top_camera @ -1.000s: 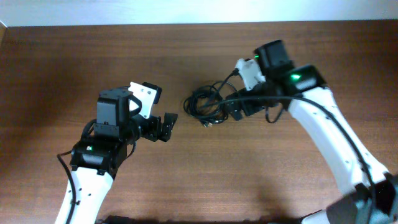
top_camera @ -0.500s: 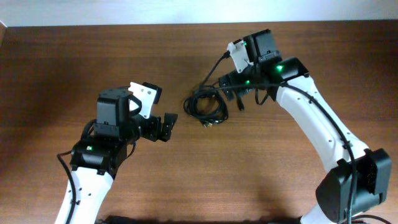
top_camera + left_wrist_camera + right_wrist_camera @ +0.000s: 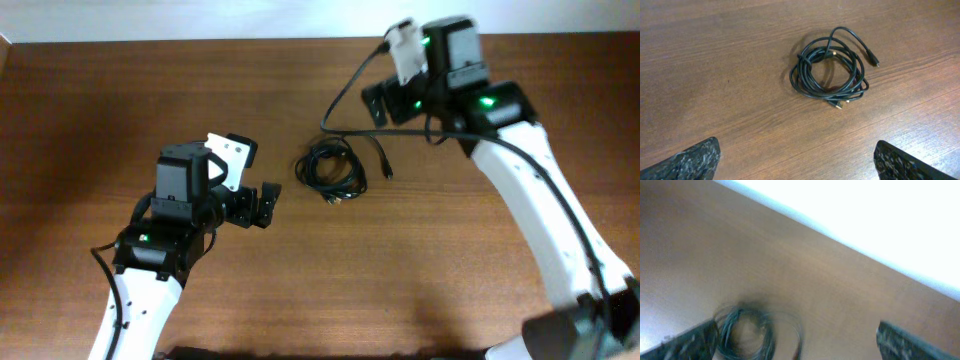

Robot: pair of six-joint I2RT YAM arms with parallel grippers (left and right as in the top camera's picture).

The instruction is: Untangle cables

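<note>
Left gripper (image 3: 265, 203): jaws spread wide, holding nothing, pointing right from left of centre in the overhead view. Its textured dark fingertips (image 3: 692, 159) occupy the two bottom corners of the left wrist view. Right gripper (image 3: 374, 103): likewise wide apart and empty, at upper right of the overhead view, apart from the bundle. The right wrist view shows its fingertips (image 3: 910, 342) at the bottom corners. Cables (image 3: 859, 75): thin black leads wound into one loose, roughly round coil of several overlapping turns. It lies flat on the wooden table (image 3: 450, 270) near the centre of the overhead frame, between the two grippers and touched by neither. A loose end (image 3: 875, 62) with a dark plug trails out to the upper right of the coil, and a gold-tipped connector (image 3: 839, 106) pokes out at its lower edge. Left wrist view: sharp, the only one giving turns, crossings and connectors. Right wrist view: blurred, the coil only a dark ring at lower left, with a white band (image 3: 865, 210) across the upper right. Overhead view: alone shows both arms and their spacing from the coil.
</note>
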